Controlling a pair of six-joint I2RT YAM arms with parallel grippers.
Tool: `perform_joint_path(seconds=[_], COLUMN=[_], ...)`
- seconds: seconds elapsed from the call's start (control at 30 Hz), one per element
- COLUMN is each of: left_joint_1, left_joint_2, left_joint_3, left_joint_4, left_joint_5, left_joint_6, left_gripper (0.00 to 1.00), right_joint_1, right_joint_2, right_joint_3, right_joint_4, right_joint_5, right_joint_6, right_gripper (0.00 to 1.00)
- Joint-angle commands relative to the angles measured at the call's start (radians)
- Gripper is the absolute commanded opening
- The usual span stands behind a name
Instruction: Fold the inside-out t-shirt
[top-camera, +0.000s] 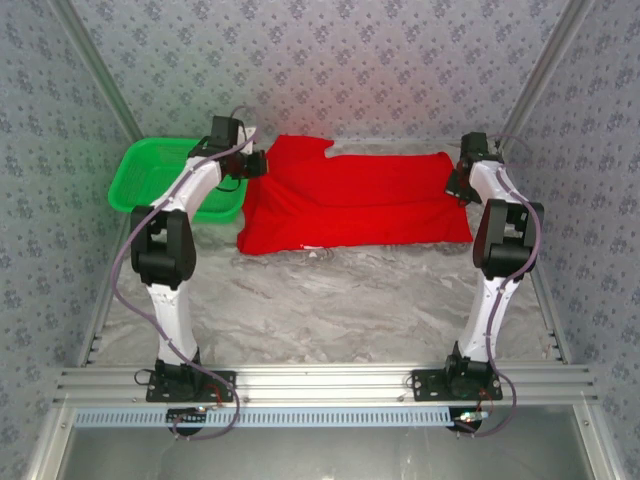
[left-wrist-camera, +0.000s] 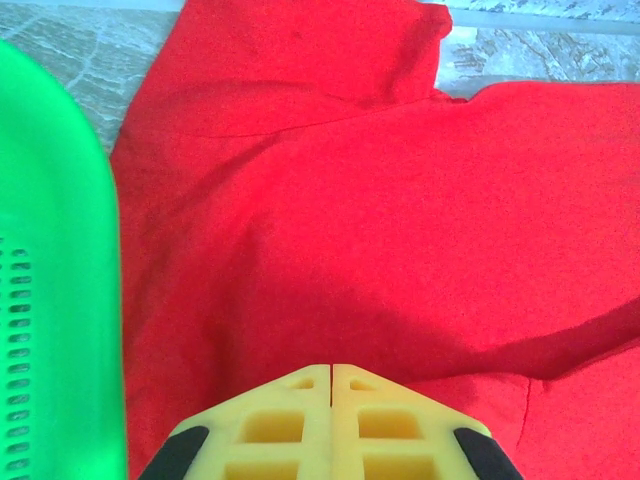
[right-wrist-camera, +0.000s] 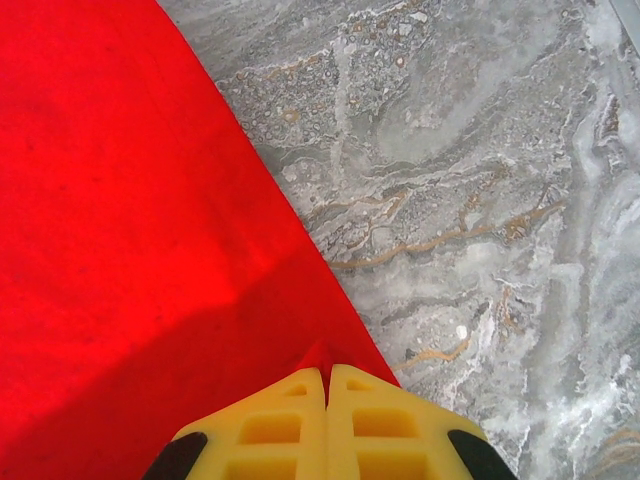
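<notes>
The grey-veined bench (top-camera: 330, 300) carries the inside-out t-shirt (top-camera: 350, 205), plain red side up. It stretches between the two arms, ahead of and under the left fingers (left-wrist-camera: 270, 425) and to the left of the right fingers (right-wrist-camera: 385, 425). A green basket (top-camera: 150, 178) sits just left of the left fingers. Both pairs are pressed together. The right pair seems to pinch the cloth's edge; whether the left pair holds cloth I cannot tell. A shallow pinch could let the hem slip and skew the fold.
</notes>
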Motion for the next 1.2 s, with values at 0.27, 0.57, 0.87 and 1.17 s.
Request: perform_joint_path(seconds=[0.27, 0.57, 0.87, 1.17], left_joint_1=[-0.004, -0.013, -0.177, -0.207], left_joint_2=[0.267, 0.252, -0.21, -0.27], left_joint_3=[0.339, 0.474, -0.254, -0.608], left_joint_4=[-0.08, -0.181, 0.12, 0.191], left_joint_5=[-0.017, -0.099, -0.043, -0.186], left_joint_6=[-0.006, -0.03, -0.179, -0.202], left_gripper=[0.1, 0.42, 0.49, 0.48], right_joint_1=[0.007, 0.019, 0.039, -0.014], right_joint_2=[0.103, -0.147, -0.287, -0.172], right_joint_3=[0.107, -0.11, -0.434, -0.393], right_joint_4=[-0.051, 0.024, 0.115, 0.084], right_joint_5=[-0.005, -0.044, -0.239, -0.203], right_joint_6=[-0.027, -0.027, 0.016, 0.035], right_gripper=[0.25, 0.43, 0.49, 0.46])
